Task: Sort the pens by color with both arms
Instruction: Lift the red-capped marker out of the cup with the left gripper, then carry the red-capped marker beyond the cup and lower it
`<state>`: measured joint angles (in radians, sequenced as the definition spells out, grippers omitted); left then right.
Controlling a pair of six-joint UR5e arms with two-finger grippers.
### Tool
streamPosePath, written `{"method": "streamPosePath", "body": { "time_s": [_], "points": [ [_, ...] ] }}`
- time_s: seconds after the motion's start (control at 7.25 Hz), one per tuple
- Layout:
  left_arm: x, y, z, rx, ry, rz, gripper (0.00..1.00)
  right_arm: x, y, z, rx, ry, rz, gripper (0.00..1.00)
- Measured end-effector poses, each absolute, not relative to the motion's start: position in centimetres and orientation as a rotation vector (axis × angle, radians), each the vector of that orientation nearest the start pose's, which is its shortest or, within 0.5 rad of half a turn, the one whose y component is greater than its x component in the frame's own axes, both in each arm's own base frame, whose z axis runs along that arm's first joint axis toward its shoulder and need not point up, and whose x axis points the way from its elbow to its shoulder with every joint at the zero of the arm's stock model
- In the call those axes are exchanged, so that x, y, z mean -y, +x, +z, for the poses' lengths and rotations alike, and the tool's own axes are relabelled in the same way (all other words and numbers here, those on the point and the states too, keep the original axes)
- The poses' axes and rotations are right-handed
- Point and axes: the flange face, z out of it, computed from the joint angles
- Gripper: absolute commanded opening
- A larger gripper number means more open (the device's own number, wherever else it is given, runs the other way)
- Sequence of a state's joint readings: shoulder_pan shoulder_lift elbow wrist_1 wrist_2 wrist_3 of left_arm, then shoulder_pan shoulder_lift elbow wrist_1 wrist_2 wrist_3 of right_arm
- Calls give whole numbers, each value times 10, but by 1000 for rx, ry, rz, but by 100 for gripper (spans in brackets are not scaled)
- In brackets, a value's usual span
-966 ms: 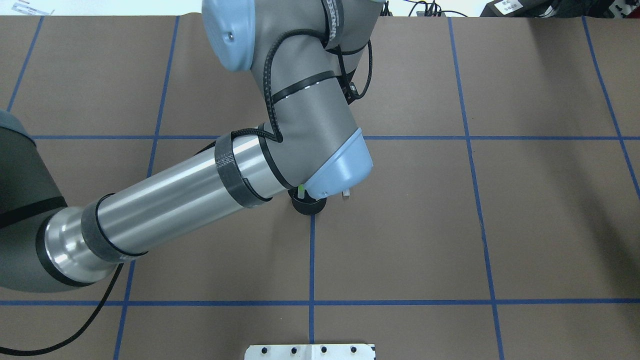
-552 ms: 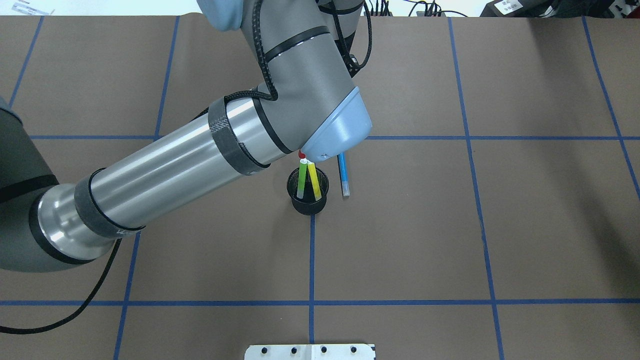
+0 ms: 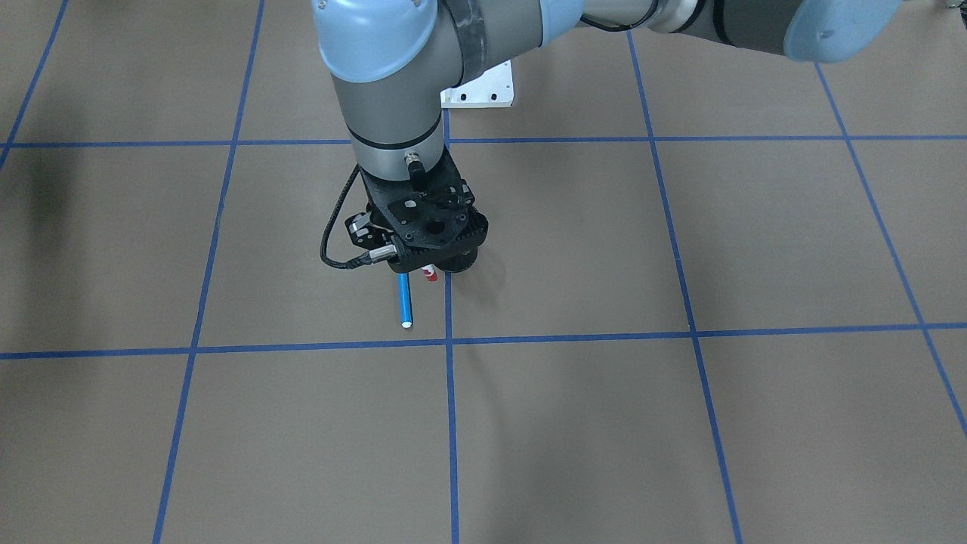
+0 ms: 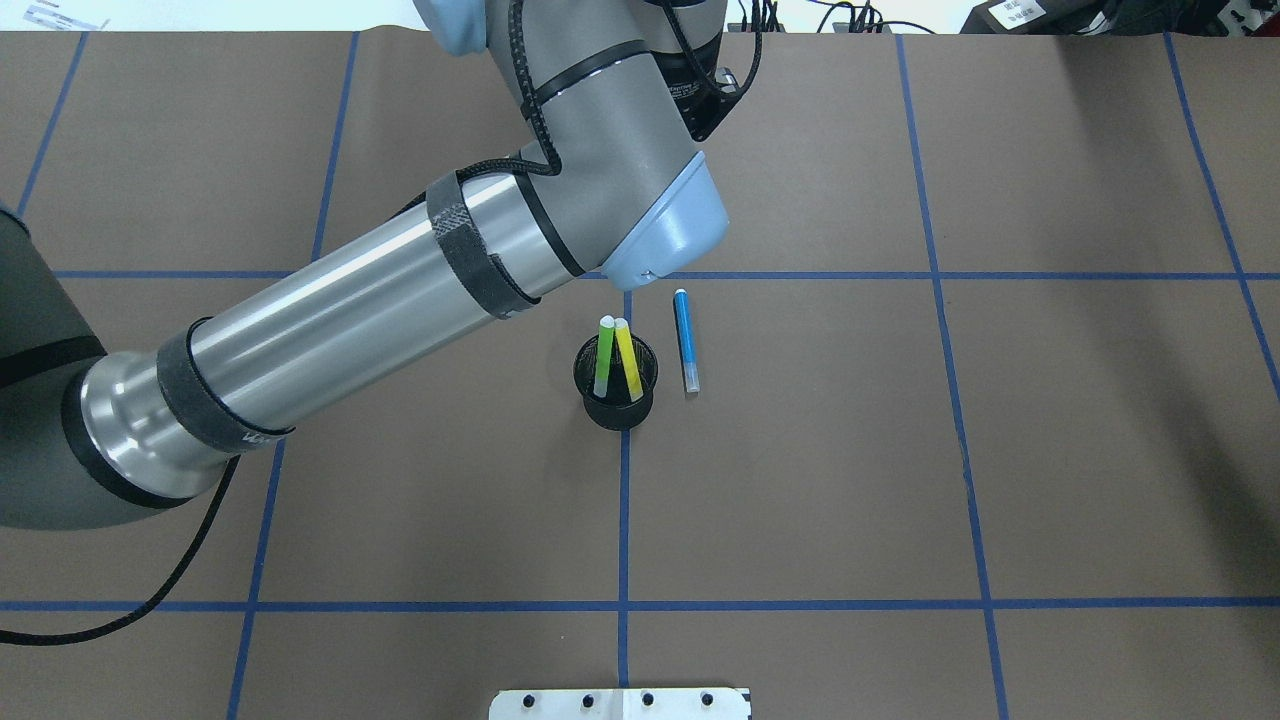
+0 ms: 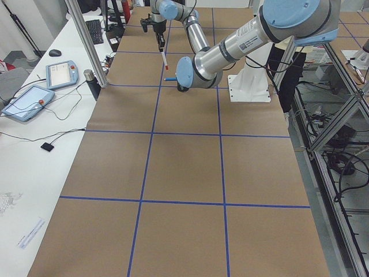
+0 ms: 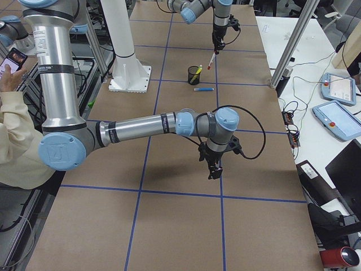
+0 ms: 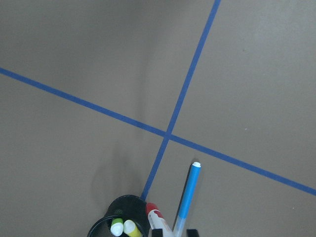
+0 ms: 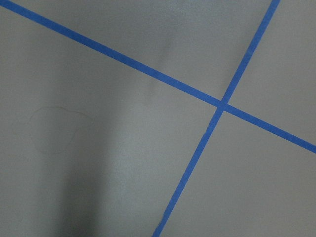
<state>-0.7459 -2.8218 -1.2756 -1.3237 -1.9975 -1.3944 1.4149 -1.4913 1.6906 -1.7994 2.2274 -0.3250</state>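
Left wrist view: your left gripper (image 3: 427,255) had its fingers (image 7: 192,233) clamped on the white pen (image 7: 160,221). The pen hung red cap down, in the air just beside the black mesh cup (image 4: 617,405) and apart from it. Green pen (image 4: 604,355) and yellow pen (image 4: 628,358) leaned in the cup, mid-bench, well off every edge. Blue pen (image 4: 685,340) lay flat on the bench (image 4: 900,450) just beside the cup, robot's right side. Right gripper (image 6: 214,169) hung above the bench toward its right end; you couldn't tell its finger state.
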Motion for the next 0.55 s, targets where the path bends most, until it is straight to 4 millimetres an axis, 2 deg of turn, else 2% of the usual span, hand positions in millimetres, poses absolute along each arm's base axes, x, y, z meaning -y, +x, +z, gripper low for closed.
{"method": "streamPosePath", "body": {
  "time_s": [0.28, 0.55],
  "points": [
    [605, 499, -7, -842, 66, -429, 0, 522, -9, 589, 662, 27, -452, 99],
    [620, 502, 29, -887, 188, -515, 0, 523, -9, 588, 661, 29, -454, 99]
  ]
}}
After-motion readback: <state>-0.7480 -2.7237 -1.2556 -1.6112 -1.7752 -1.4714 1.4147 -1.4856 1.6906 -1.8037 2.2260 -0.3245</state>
